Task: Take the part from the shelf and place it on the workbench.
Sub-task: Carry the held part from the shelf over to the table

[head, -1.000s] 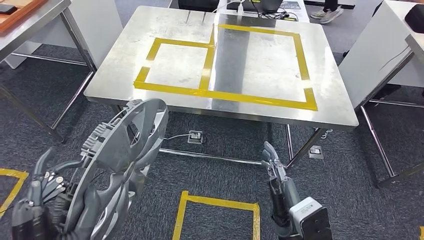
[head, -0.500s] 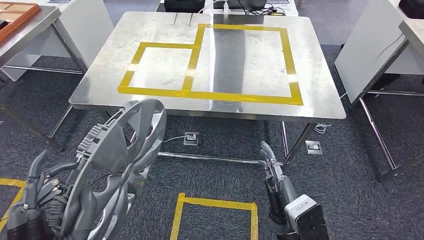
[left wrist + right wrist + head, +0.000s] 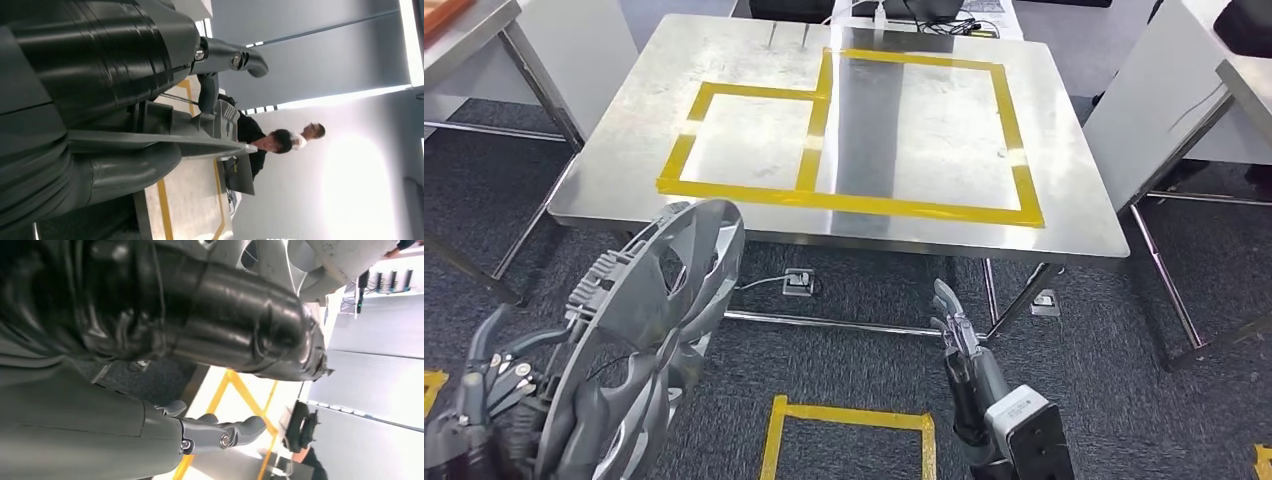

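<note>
From the head view, the left hand grips the grey wheel-cover part at near left, standing on edge, its disc face turned toward the right. The steel counter with yellow tape outlines lies ahead, far of the part and apart from it. The right hand hangs empty, fingers extended.

In the left wrist view, the left hand clamps the part's rim.

In the right wrist view, the right hand holds nothing.

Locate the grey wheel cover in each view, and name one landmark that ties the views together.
Head view: wheel cover at lower left, held by the left hand.
Left wrist view: its thin edge crosses the middle.
Right wrist view: its spokes at the top.
Shared landmark: the workbench's yellow tape.
</note>
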